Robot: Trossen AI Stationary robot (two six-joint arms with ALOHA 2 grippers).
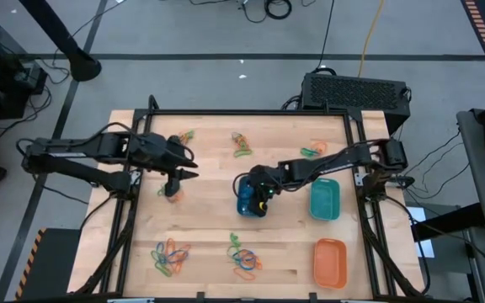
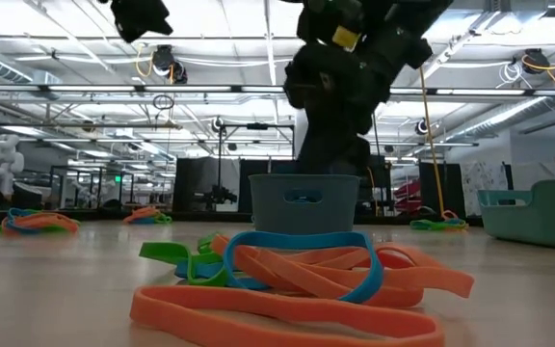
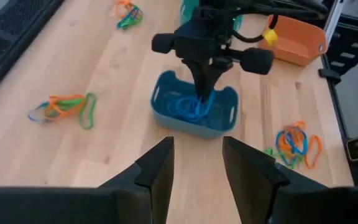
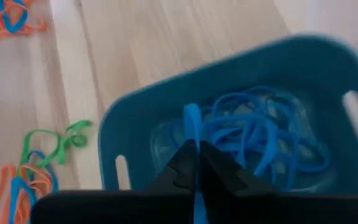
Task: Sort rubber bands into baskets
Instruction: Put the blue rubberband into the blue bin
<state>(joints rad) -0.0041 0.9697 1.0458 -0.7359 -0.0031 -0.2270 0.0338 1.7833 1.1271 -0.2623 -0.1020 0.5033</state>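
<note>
Rubber bands: nearest the low camera a mixed orange/blue/green heap [image 2: 297,280] lies on the counter [image 1: 209,219], unsorted; in the high view a second mixed heap [image 1: 169,255] sits beside it along the same edge, and more small clumps [image 1: 242,145] lie near the far edge. Blue basket [image 1: 248,200] mid-counter already holds a tangle of blue bands [image 4: 260,137]; teal basket [image 1: 324,199] and orange basket [image 1: 329,260] look empty from above, so I'd judge the job early, most bands still to go. Right end effector [image 4: 194,158] is over the blue basket, tips pressed together pinching a blue band [image 4: 192,121] that hangs just above the ones inside; not released yet. Left end effector [image 3: 196,165] hovers farther left, fingers spread, nothing between them; a small orange band [image 1: 172,192] lies just below it on the counter.
</note>
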